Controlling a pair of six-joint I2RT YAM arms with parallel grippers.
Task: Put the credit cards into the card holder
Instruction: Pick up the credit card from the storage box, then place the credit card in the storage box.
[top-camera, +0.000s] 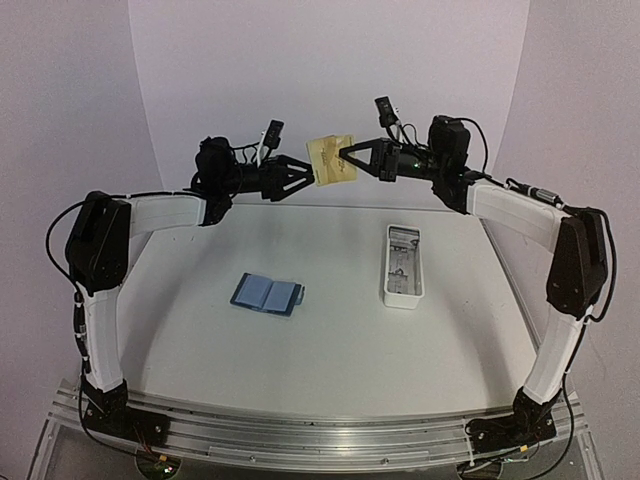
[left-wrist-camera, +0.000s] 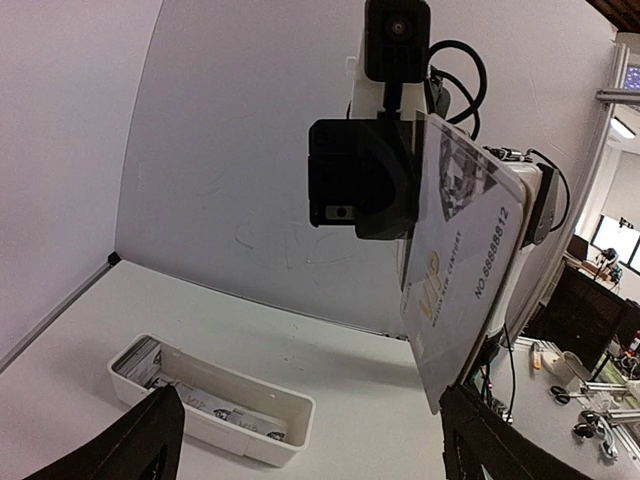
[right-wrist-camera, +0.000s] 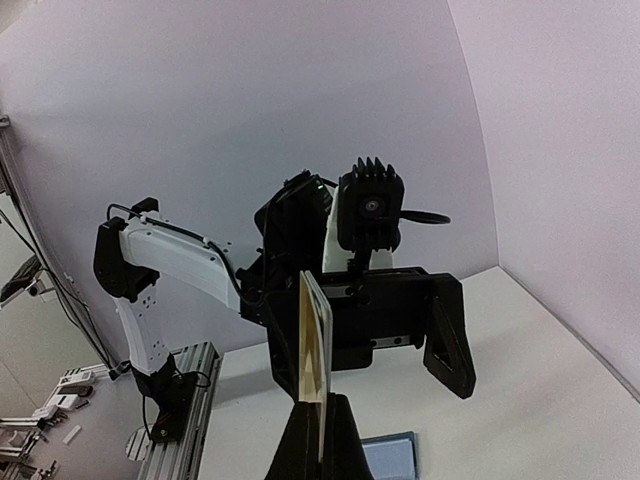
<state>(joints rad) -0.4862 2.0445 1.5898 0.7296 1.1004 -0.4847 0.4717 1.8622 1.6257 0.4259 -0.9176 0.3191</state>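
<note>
My right gripper (top-camera: 345, 155) is raised at the back and shut on tan credit cards (top-camera: 333, 160); two thin edges show pressed together (right-wrist-camera: 315, 345) in the right wrist view. My left gripper (top-camera: 305, 172) faces it, open. The cards stand between its fingers (right-wrist-camera: 448, 335), close to one of them and not gripped. In the left wrist view the card's pale printed face (left-wrist-camera: 465, 250) hangs above my right-hand fingertip (left-wrist-camera: 490, 440). The blue card holder (top-camera: 268, 293) lies open flat on the table, also seen as a blue corner (right-wrist-camera: 390, 455).
A long white tray (top-camera: 403, 265) with several more cards in it sits right of centre, its rim (left-wrist-camera: 215, 405) below my right gripper. A white back wall stands close behind both raised grippers.
</note>
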